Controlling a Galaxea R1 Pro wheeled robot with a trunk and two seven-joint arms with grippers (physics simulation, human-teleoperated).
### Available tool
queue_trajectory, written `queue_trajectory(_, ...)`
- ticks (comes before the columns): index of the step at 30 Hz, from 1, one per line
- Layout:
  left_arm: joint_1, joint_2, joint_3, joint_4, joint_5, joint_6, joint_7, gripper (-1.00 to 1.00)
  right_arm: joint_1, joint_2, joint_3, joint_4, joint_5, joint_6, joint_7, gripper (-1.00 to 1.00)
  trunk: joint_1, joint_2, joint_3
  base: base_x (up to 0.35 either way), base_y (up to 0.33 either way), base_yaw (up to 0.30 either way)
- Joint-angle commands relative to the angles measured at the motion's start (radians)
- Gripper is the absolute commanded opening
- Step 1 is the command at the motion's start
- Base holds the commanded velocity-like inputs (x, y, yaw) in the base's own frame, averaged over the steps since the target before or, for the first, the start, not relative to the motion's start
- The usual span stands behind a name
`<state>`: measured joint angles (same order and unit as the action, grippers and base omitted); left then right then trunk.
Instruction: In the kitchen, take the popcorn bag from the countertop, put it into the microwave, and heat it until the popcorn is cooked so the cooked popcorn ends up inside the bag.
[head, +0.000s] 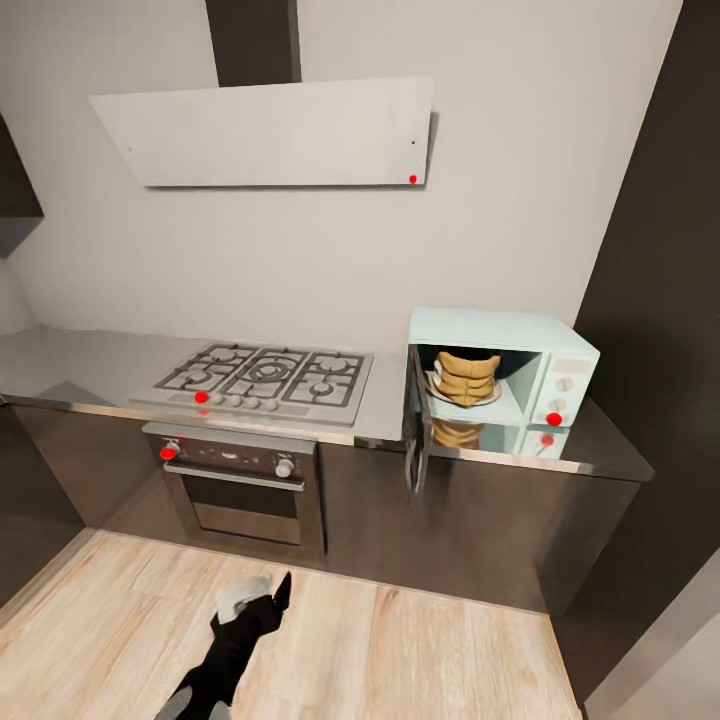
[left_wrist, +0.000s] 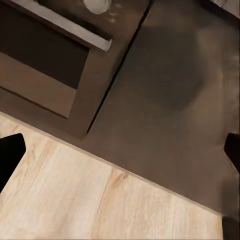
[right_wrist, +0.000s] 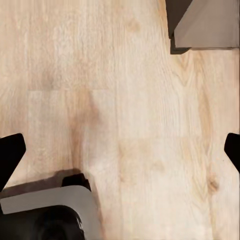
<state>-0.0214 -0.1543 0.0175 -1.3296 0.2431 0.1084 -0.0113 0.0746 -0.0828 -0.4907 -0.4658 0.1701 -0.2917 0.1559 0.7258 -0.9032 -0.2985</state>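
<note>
Where the head view is taken as a clock face, places are given by the hour.

Wall and hood: a pale wall is seen behind, with one flat range hood (head: 270, 130) at twelve o'clock.

Worktop: one reflective steel worktop (head: 80, 365) is run from nine o'clock to four o'clock; one gas hob (head: 265, 378) with five burners is set into it near the centre.

Oven: one dark built-in oven (head: 245, 485) is fitted under the hob, toward seven o'clock; two knobs can be counted on its panel. Part of its front is also caught by the left wrist view.

Floor: pale wood floor (head: 400, 650) is spread across six o'clock and is shown closer by both wrist views.

Microwave: one mint-blue microwave (head: 520, 345) is stood on the worktop at three o'clock, its door (head: 416, 420) swung open.

Popcorn bag: one popcorn bag (head: 466, 377) is seen inside the microwave, upright on the pale turntable plate (head: 491, 394).

Left gripper: the left gripper (left_wrist: 120, 150) is held spread wide over floor and cabinet, with nothing between its tips.

Right gripper: the right gripper (right_wrist: 120, 150) is likewise spread wide above bare floor, empty.
</note>
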Motion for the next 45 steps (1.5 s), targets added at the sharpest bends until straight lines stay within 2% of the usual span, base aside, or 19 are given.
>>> queue_trajectory(1, 0.006, -0.007, 0.007, -0.007, 0.011, 0.001, -0.007, 1.0, 0.001, 0.007, -0.006, 0.004, 0.004, 0.003, 0.012, 1.0, 0.0, -0.001, -0.001, 0.0, 0.0, 0.0)
queue_trajectory(5, -0.002, -0.006, -0.002, -0.029, 0.002, 0.009, -0.004, 1.0, 0.001, 0.012, -0.006, 0.027, 0.005, 0.016, 0.012, 1.0, 0.0, -0.001, -0.001, 0.008, 0.0, 0.0)
queue_trajectory(9, -0.015, 0.01, -0.002, -0.025, 0.0, 0.015, -0.004, 1.0, 0.001, 0.008, -0.006, 0.05, 0.011, 0.032, 0.001, 1.0, 0.0, -0.001, 0.0, 0.235, 0.0, -0.164)
queue_trajectory(14, -0.015, 0.013, 0.002, -0.015, 0.002, 0.017, -0.004, 1.0, 0.001, 0.005, -0.006, 0.078, 0.01, 0.034, -0.002, 1.0, 0.0, -0.001, 0.0, 0.211, 0.0, -0.277)
queue_trajectory(19, -0.022, 0.009, 0.002, -0.043, 0.003, 0.022, -0.001, 1.0, 0.001, 0.002, -0.011, 0.106, 0.009, 0.034, -0.004, 1.0, 0.0, -0.001, 0.0, 0.025, 0.0, -0.285)
queue_trajectory(20, -0.027, 0.008, 0.002, -0.049, 0.009, 0.028, -0.001, 1.0, 0.001, 0.001, -0.013, 0.111, 0.008, 0.034, -0.005, 1.0, 0.0, -0.001, 0.0, 0.001, 0.0, -0.286)
queue_trajectory(21, -0.028, 0.008, 0.002, -0.055, 0.024, 0.074, -0.001, 1.0, 0.001, 0.0, -0.013, 0.229, 0.008, 0.034, -0.005, 1.0, 0.0, -0.001, 0.0, 0.001, 0.0, -0.285)
queue_trajectory(23, -0.031, 0.009, 0.001, -0.052, 0.074, 0.092, 0.001, 1.0, 0.001, -0.002, -0.014, 0.229, 0.008, 0.035, -0.006, 1.0, 0.0, -0.001, 0.0, 0.0, 0.0, -0.236)
queue_trajectory(25, -0.035, 0.011, 0.001, -0.05, 0.106, 0.097, 0.003, 1.0, 0.001, -0.005, -0.013, 0.23, 0.008, 0.035, -0.008, 1.0, 0.0, -0.001, 0.0, 0.0, 0.0, -0.09)
queue_trajectory(29, -0.071, 0.012, 0.002, -0.048, 0.126, 0.1, 0.006, 1.0, 0.001, -0.007, -0.012, 0.23, 0.008, 0.036, -0.01, 1.0, 0.0, -0.001, 0.0, 0.0, 0.0, -0.016)
queue_trajectory(33, -0.131, 0.01, 0.003, -0.022, 0.139, 0.099, 0.008, 1.0, 0.0, -0.008, -0.011, 0.231, 0.008, 0.036, -0.009, 1.0, 0.0, -0.001, 0.0, 0.0, 0.0, -0.001)
queue_trajectory(36, -0.216, 0.01, 0.004, 0.04, 0.173, 0.1, 0.008, 1.0, 0.001, -0.008, -0.011, 0.231, 0.007, 0.037, -0.009, 1.0, 0.0, -0.001, 0.0, 0.0, 0.0, 0.0)
queue_trajectory(37, -0.255, 0.01, 0.004, 0.072, 0.187, 0.1, 0.008, 1.0, 0.001, -0.008, -0.011, 0.231, 0.006, 0.037, -0.008, 1.0, 0.0, -0.001, 0.0, 0.0, 0.0, 0.0)
queue_trajectory(38, -0.319, 0.01, 0.004, 0.127, 0.207, 0.1, 0.009, 1.0, 0.001, -0.008, -0.011, 0.232, 0.006, 0.037, -0.007, 1.0, 0.0, -0.001, 0.0, 0.0, 0.0, 0.0)
queue_trajectory(40, -0.395, 0.01, 0.005, 0.198, 0.225, 0.1, 0.011, 1.0, 0.001, -0.008, -0.011, 0.232, 0.006, 0.038, -0.005, 1.0, 0.0, -0.001, 0.0, 0.0, 0.0, 0.0)
queue_trajectory(42, -0.471, 0.01, 0.007, 0.269, 0.241, 0.1, 0.044, 1.0, 0.001, -0.008, -0.011, 0.232, 0.006, 0.039, -0.004, 1.0, 0.0, -0.001, 0.0, 0.0, 0.0, -0.007)
queue_trajectory(45, -0.543, 0.01, 0.007, 0.339, 0.272, 0.099, 0.106, 1.0, 0.0, -0.008, -0.011, 0.246, 0.006, 0.039, -0.005, 1.0, 0.0, -0.001, 0.0, 0.0, 0.0, -0.167)
